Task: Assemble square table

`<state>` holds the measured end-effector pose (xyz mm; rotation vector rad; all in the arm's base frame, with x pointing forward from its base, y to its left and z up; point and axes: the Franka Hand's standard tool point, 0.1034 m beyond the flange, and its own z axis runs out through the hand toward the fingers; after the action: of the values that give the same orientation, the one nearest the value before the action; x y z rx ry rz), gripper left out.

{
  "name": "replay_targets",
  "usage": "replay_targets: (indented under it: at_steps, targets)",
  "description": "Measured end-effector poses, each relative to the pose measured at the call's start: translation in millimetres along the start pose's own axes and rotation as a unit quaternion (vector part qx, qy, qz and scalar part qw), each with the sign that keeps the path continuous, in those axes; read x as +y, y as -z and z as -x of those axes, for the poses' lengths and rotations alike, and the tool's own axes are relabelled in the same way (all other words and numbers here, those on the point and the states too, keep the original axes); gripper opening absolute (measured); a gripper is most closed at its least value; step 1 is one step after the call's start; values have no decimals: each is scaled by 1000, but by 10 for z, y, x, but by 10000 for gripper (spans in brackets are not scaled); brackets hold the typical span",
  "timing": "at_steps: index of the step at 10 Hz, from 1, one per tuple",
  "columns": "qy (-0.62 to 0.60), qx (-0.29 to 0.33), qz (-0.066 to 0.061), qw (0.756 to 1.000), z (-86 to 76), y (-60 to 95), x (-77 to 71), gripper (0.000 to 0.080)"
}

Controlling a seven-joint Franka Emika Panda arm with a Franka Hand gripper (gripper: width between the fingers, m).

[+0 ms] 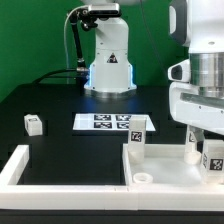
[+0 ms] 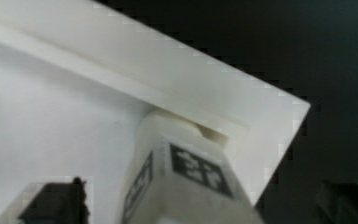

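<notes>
The square table slab [image 1: 165,172] lies at the front of the exterior view's right, rim and round corner socket [image 1: 143,178] showing. One tagged white leg [image 1: 137,136] stands upright on its far left corner. A second tagged leg [image 1: 213,157] stands at the slab's right side, under my gripper [image 1: 205,150]. In the wrist view this leg [image 2: 194,170] stands against the slab's corner [image 2: 105,90], between my dark fingers [image 2: 51,205]. A gap shows between that finger and the leg, so the gripper [image 2: 194,208] looks open around it. A loose leg block [image 1: 33,124] lies at the left.
The marker board [image 1: 108,122] lies flat mid-table. Long white border bars [image 1: 20,165] run along the front left. The robot base [image 1: 108,60] stands at the back with a black cable beside it.
</notes>
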<state>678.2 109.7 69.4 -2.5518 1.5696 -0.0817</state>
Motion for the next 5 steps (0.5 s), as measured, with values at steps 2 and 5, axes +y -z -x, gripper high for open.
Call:
replay_targets:
  at_steps: [2,5]
  targets:
    - [156,10,15,988,36,3,-2,649]
    - [357,10,30,933,45,25,-42,649]
